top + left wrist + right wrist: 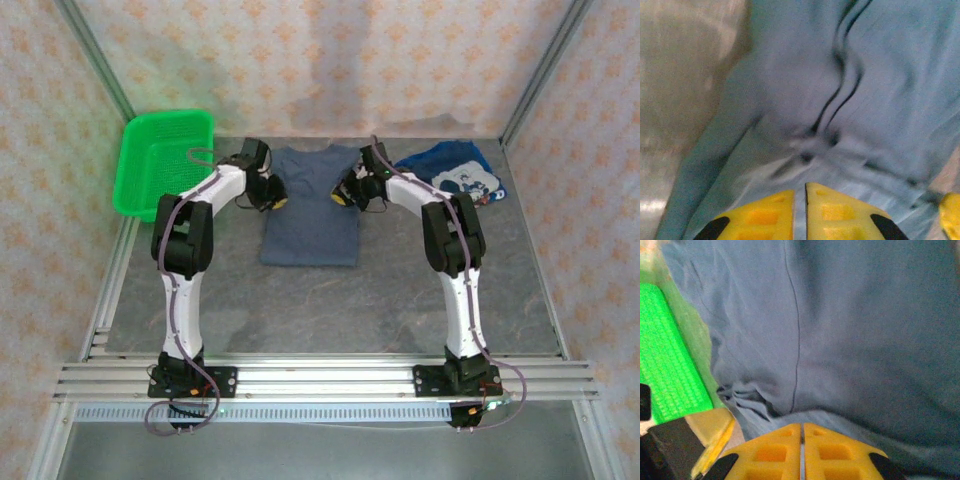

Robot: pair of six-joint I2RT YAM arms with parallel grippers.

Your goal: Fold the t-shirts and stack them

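We list:
- Slate shirt (310, 210): flat, mid-desk (330, 300).
- Left claw (800, 187): closed, pinching its upper left edge.
- Right claw (801, 426): closed, pinching its upper right edge.
- Printed shirt (460, 175): crumpled, far right; white graphic too small to read.
- Basket (150, 170): far left.

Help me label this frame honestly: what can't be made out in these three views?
- Royal-blue t-shirt, top view: crumpled, its white print too small to read.
- Left gripper, left wrist view: blurred; whether the closed fingers pinch the slate-blue t-shirt is unclear.
- Right gripper, right wrist view: same doubt; the fingers cover the contact.
- Slate-blue t-shirt's upper corners, top view: covered by the two grippers.
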